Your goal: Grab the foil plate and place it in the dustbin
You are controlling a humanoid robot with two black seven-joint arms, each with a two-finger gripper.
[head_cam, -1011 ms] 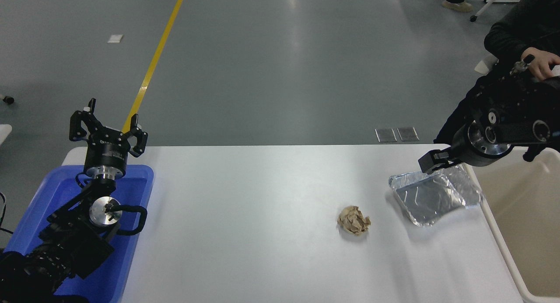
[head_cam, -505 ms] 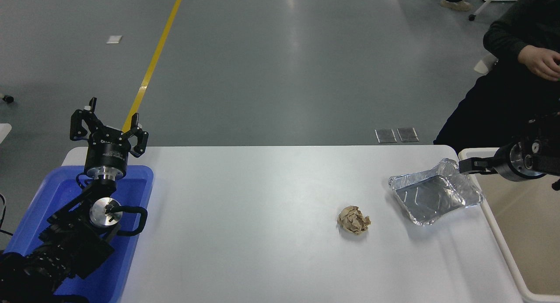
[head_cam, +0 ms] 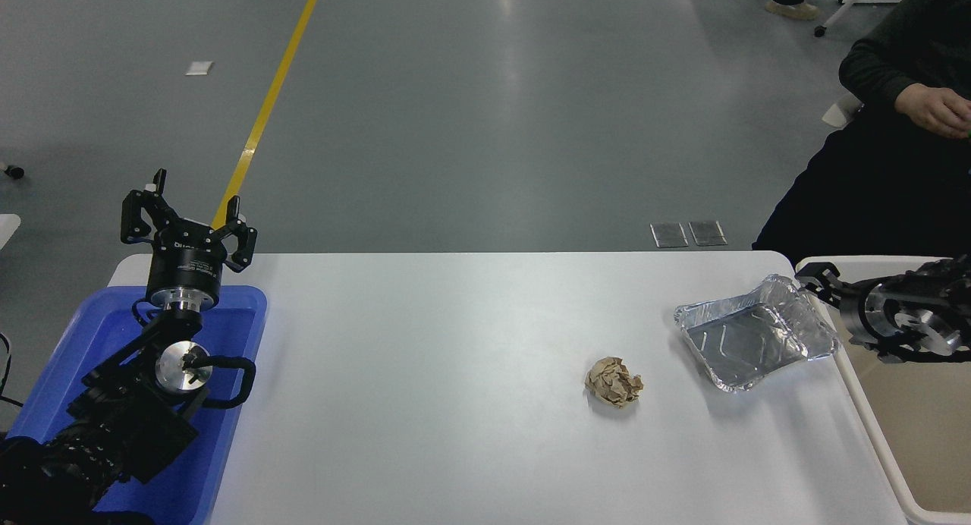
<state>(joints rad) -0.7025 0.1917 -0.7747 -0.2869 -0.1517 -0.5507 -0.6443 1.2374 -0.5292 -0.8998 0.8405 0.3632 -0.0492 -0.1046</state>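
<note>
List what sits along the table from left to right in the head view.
Blue plastic bin with the parked left gripper above it → crumpled brown paper ball → silver foil plate → right gripper → cream-beige dustbin.

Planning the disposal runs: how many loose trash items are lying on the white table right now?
2. The foil plate sits near the table's right edge, beside the dustbin. The crumpled brown paper ball lies left of it, nearer the camera. Nothing seems hidden.
</note>
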